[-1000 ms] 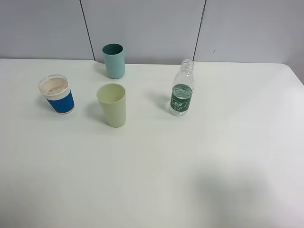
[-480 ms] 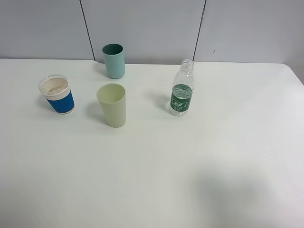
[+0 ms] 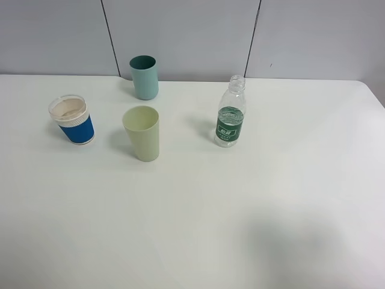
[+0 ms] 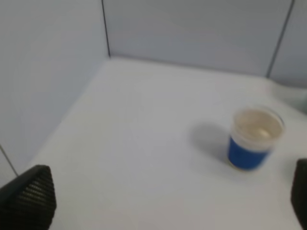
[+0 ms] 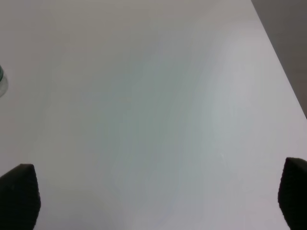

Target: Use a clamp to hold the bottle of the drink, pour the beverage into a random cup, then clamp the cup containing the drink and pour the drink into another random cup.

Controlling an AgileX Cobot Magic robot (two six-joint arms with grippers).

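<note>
The capless bottle of the drink [image 3: 230,118], clear with a green label, stands upright right of centre on the white table; the beverage inside barely shows. The pale yellow-green cup [image 3: 142,133] stands left of it. The short blue-sleeved paper cup [image 3: 72,120] is further left and also shows in the left wrist view [image 4: 254,139]. Neither clamp appears in the exterior view. My left gripper [image 4: 163,203] is open, its dark fingertips [image 4: 26,196] wide apart, well short of the blue cup. My right gripper [image 5: 156,196] is open over bare table, with a sliver of the bottle [image 5: 1,81] at the frame's edge.
A darker teal cup [image 3: 144,77] stands at the back near the grey panel wall [image 3: 180,30]. The white table [image 3: 271,198] ends at its right edge near the wall corner. A grey wall panel [image 4: 43,72] borders the table on the left arm's side.
</note>
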